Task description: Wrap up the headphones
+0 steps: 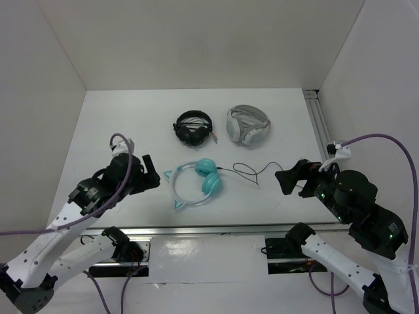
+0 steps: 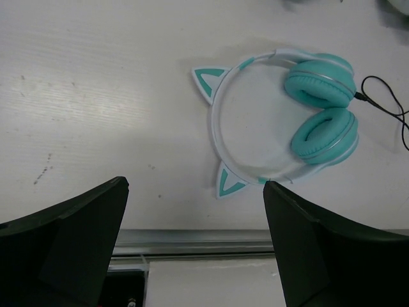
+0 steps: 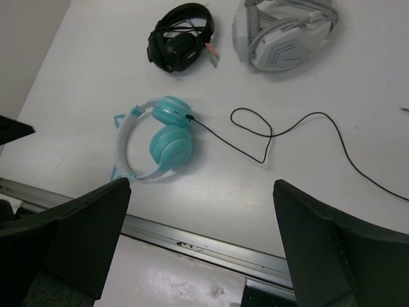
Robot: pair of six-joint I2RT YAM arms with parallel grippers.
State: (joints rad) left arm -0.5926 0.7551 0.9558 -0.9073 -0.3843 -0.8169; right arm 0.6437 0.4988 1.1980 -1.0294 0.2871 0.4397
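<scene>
My left gripper (image 1: 152,175) and right gripper (image 1: 288,182) are wide open and empty, the headphones (image 1: 200,183) lie between them, probably light and stiff, so I'd pinch their thin floppy cable (image 1: 254,173).

cable (image 3: 317,114): far end was cut off by the right wrist view's right edge
white-grey headphones (image 3: 285,35): top was cropped there

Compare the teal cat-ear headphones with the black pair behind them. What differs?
Look: the teal headphones have a pale headband with two cat ears; the black headphones are dark all over, with no ears.
Cable: the teal pair's thin black cable trails out loose beside them; the black pair's looks gathered against it.
Place: the teal pair lies closer to the robot, the black pair farther back.
Shared: both are over-ear and lie flat, untouched.
</scene>
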